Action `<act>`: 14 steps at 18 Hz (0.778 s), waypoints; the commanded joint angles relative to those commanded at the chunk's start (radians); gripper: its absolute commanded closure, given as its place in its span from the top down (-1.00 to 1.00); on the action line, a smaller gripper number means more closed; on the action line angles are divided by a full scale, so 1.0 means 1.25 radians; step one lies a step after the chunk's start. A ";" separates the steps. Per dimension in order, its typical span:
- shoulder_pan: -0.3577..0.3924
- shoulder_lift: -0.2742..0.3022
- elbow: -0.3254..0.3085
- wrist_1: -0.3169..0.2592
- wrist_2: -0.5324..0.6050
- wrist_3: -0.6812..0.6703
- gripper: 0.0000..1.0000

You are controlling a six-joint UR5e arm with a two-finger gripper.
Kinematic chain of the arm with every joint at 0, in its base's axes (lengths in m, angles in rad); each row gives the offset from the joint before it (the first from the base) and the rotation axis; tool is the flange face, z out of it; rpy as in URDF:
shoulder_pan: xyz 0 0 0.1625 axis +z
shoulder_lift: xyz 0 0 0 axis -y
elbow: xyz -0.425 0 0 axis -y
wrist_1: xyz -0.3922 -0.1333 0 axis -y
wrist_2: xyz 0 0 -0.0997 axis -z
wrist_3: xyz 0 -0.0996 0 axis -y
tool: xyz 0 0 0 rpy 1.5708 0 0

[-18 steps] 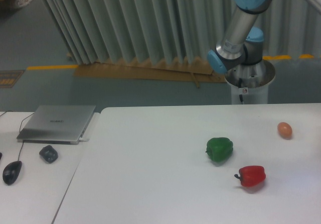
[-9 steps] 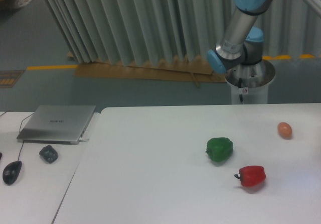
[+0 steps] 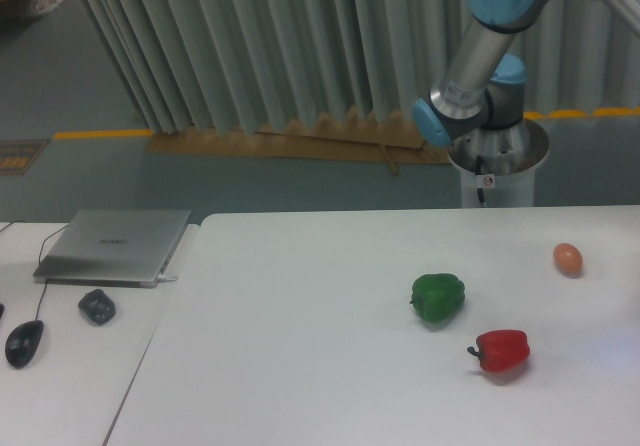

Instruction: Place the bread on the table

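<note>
Nothing on the desk has moved since the earlier pictures. No bread shows anywhere, and the pincer is out of view, so I cannot tell how it stands. On the big white desk (image 3: 300, 366) sit a green pepper (image 3: 438, 297), a red pepper (image 3: 502, 350) and a small orange egg (image 3: 568, 258). Only the arm (image 3: 480, 56) shows.

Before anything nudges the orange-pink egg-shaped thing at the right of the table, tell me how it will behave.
The egg-shaped thing would probably roll, since it is rounded and nothing on the table props it. Its smooth surface may slip between fingers. It looks small, so probably light. Whether it is fragile cannot be told.
</note>
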 joint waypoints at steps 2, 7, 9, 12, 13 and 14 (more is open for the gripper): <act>0.000 0.000 0.000 0.001 0.000 -0.001 0.65; -0.002 0.000 0.001 0.002 0.000 -0.001 0.15; -0.002 0.000 0.002 0.001 -0.001 0.000 0.10; -0.001 0.007 0.010 -0.002 -0.007 -0.001 -0.04; 0.000 0.011 0.010 -0.002 -0.016 -0.004 -0.04; 0.004 0.013 0.012 -0.004 -0.039 -0.004 -0.05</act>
